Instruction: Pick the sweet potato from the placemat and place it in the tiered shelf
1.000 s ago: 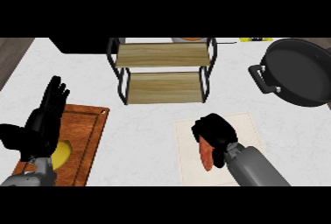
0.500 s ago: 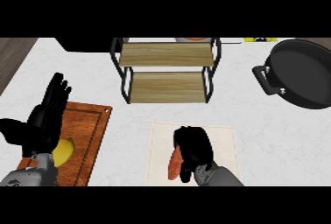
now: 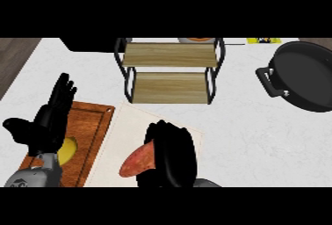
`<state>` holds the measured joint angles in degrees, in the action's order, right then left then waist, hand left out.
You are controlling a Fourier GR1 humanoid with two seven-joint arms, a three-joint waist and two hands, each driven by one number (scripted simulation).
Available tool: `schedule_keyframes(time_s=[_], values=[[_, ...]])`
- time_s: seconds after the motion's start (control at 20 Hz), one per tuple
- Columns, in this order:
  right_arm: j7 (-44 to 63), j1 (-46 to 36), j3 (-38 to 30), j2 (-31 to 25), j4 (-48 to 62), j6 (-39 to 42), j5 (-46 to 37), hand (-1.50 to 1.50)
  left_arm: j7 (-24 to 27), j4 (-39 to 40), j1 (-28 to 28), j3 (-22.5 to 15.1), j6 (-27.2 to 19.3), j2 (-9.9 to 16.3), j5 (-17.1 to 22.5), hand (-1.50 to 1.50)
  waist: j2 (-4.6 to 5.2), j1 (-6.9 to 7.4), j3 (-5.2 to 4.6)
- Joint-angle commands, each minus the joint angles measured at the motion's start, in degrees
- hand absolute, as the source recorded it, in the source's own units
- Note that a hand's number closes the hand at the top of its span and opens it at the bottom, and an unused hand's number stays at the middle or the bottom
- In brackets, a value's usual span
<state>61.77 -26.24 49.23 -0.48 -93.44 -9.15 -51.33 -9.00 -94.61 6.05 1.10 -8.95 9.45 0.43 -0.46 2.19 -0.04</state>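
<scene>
Below the tiered shelf, the right robot hand curls around the sweet potato on the placemat, grasping; next it must lift toward the shelf.

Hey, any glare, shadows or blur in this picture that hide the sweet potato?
Head view: light is even, with no glare on the counter. The black right hand covers the sweet potato's right side, its left side shows clearly. The dark pan is cut by the right edge. Soft blur everywhere, no distortion.
</scene>
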Motion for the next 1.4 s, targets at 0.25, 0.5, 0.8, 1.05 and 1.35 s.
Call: schedule_keyframes(time_s=[0.25, 0.5, 0.8, 1.05, 1.35], values=[[22.3, -14.4, -3.7, 0.4, -6.4, -1.8, -8.5, 1.5, 0.3, -0.5, -1.0, -0.5, -1.2, -0.8, -1.1, 0.0, -0.54, -0.87, -0.15], [23.4, -17.1, -8.2, 0.4, -7.7, 3.5, -9.5, 1.5, 0.2, 0.2, -1.4, 2.1, 0.3, 1.3, 0.4, 0.0, -0.19, -1.81, -0.08], [23.4, -23.0, -12.0, 0.4, -0.8, 0.6, -9.0, 1.5, 2.4, -1.2, -3.2, 0.0, 0.6, -0.4, -0.2, 0.0, 0.13, -0.68, -0.07], [18.2, -23.1, -17.2, 0.4, 5.1, -4.1, -9.0, 1.5, 0.7, -1.5, -1.9, -1.4, -1.6, -1.5, -2.6, 0.0, 0.49, -0.97, 0.01], [14.3, -24.2, -17.1, 0.4, 12.4, -11.3, -9.6, 1.5, 1.2, 0.1, -0.8, 2.0, 0.9, 0.5, 0.4, 0.0, 0.57, -0.9, -0.01]])
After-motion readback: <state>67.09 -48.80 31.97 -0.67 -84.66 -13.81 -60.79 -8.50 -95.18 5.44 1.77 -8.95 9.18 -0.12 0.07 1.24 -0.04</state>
